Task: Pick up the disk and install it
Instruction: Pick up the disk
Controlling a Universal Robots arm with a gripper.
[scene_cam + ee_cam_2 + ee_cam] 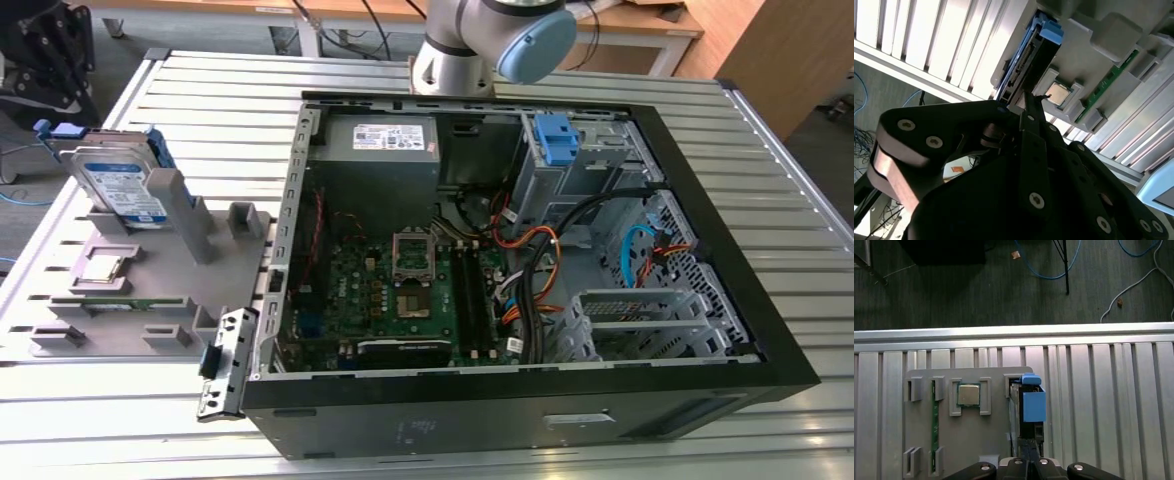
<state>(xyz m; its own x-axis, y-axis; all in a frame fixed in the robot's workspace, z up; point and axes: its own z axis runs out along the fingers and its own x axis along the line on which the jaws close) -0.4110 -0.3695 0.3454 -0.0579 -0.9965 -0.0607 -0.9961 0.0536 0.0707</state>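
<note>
The disk (118, 185) stands on edge in a slot of a grey holder (160, 270), at the exterior view's left on the slatted metal table (427, 80), well apart from the open computer case (747, 300). Its labelled face shows in the exterior view, with blue rails along its sides. On the same holder, just beside the disk, a processor chip (107, 268) lies flat in its own pocket, and a green memory stick (127, 300) sits on edge in a groove nearer the camera. Inside the case are the green circuit board (400, 290), a grey power box (394, 140) at the far wall and 1 blue bracket (554, 140) at the far right. The arm's base (487, 40) rises beyond the case. In both wrist views the gripper (1027, 442) (1030, 100) hangs over the holder (984, 440), in line with the thin upper edge of the disk (1026, 400) (1026, 55). Its 2 fingers look pressed together with nothing between them, clear of the disk. The chip (968, 395) (1056, 92) and the memory stick (934, 425) (1109, 80) lie beside the disk there too.
</note>
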